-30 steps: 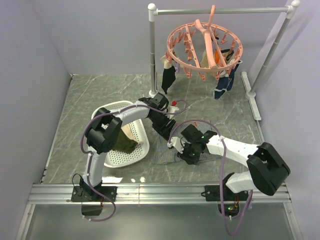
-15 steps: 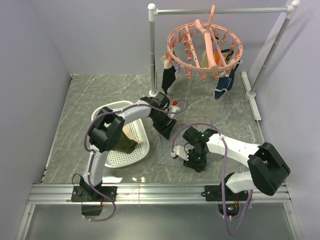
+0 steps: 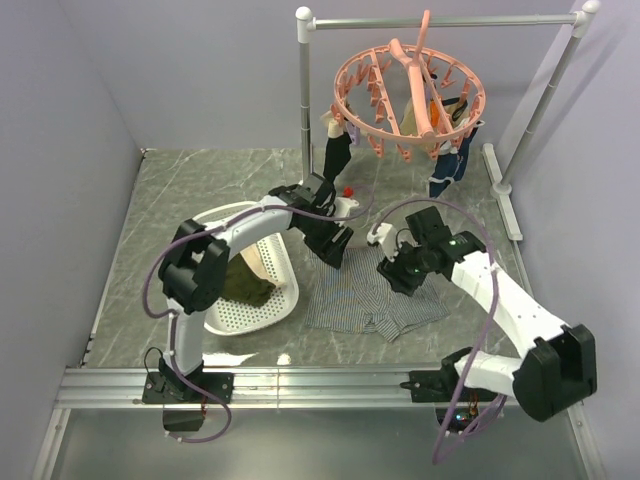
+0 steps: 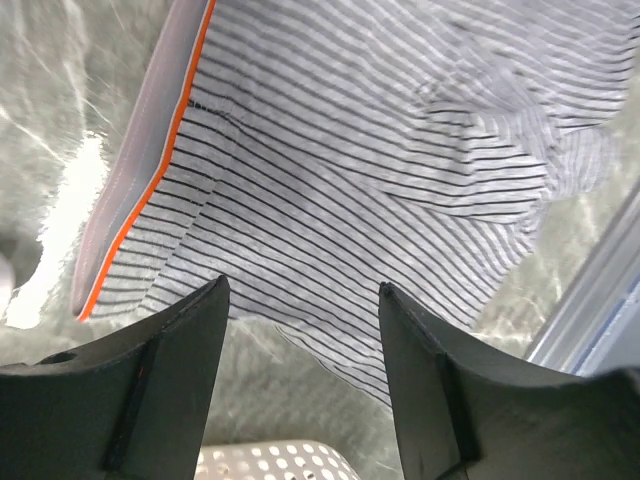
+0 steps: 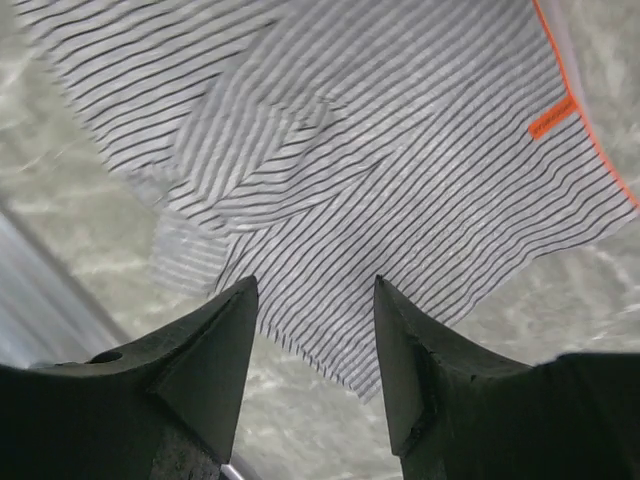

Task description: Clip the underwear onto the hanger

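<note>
Top view: the underwear (image 3: 372, 300) loses its far edge under the left gripper (image 3: 336, 252) and right gripper (image 3: 393, 276). Left wrist: its waistband (image 4: 150, 170) runs off the top edge. The hanger (image 3: 413, 80) pegs are too small to read.

A robot lab cell: plain lilac walls (image 3: 200, 70), aluminium base rail (image 3: 320, 385).

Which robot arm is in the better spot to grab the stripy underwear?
Probably left. The left gripper, open, hovers beside the waistband end of the underwear; the right gripper, also open, sits farther from that band.
</note>
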Robot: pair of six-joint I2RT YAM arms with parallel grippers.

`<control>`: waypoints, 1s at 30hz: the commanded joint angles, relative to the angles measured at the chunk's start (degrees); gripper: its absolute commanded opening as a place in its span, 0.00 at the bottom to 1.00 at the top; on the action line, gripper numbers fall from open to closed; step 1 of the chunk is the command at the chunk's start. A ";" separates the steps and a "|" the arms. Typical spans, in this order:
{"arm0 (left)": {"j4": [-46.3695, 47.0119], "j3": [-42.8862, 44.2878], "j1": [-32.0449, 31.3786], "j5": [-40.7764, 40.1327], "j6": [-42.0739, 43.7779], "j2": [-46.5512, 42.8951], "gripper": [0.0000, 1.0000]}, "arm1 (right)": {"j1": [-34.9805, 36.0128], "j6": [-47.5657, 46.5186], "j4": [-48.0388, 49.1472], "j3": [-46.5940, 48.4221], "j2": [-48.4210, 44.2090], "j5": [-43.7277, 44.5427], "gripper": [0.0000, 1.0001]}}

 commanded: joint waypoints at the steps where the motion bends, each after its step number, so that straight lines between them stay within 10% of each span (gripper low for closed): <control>1: 1.38 -1.96 -0.06 -0.20 -1.60 -3.80 0.67 | -1.67 6.66 8.55 -2.06 4.49 4.26 0.57; 20: -0.90 15.70 -2.26 6.57 -8.11 17.74 0.65 | -20.91 11.06 14.90 -0.22 20.76 6.13 0.56; 30: 24.74 -14.33 1.26 15.44 -7.85 -13.96 0.74 | -25.22 15.00 13.47 5.06 -1.19 -9.96 0.57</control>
